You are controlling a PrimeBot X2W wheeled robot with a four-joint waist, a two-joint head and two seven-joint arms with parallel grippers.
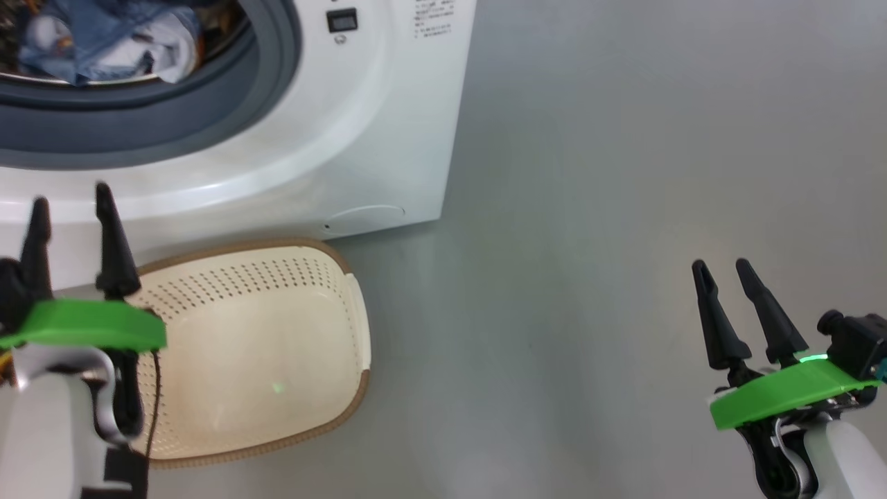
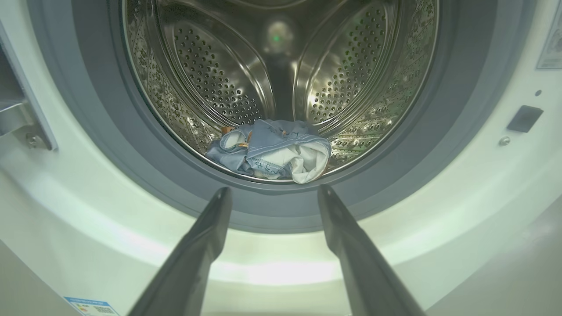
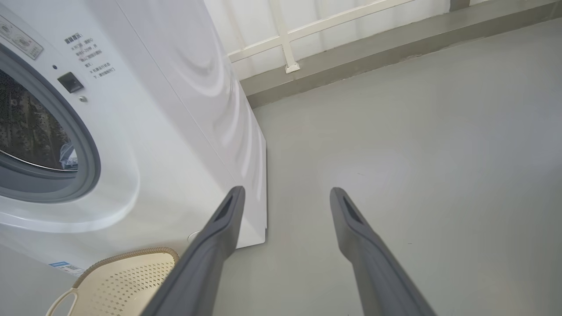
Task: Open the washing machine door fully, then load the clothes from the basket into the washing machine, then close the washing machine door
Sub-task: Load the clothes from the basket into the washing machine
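The white washing machine [image 1: 332, 138] stands with its drum mouth uncovered; its door is out of view. Light blue clothes [image 2: 272, 151] with a bit of cream cloth lie at the front of the steel drum [image 2: 210, 79], also seen as the clothes [image 1: 104, 41] in the head view. The cream basket [image 1: 256, 346] sits on the floor in front of the machine with nothing in it. My left gripper [image 1: 69, 197] is open, hovering over the basket's left rim and pointing at the drum mouth. My right gripper [image 1: 721, 265] is open over bare floor, far to the right.
Grey floor [image 1: 624, 208] stretches to the right of the machine. A white railing [image 3: 290, 39] and low kerb run along the far side. A door hinge bracket [image 2: 22, 118] shows at the machine's left edge. The basket [image 3: 118, 285] lies close to the machine's front.
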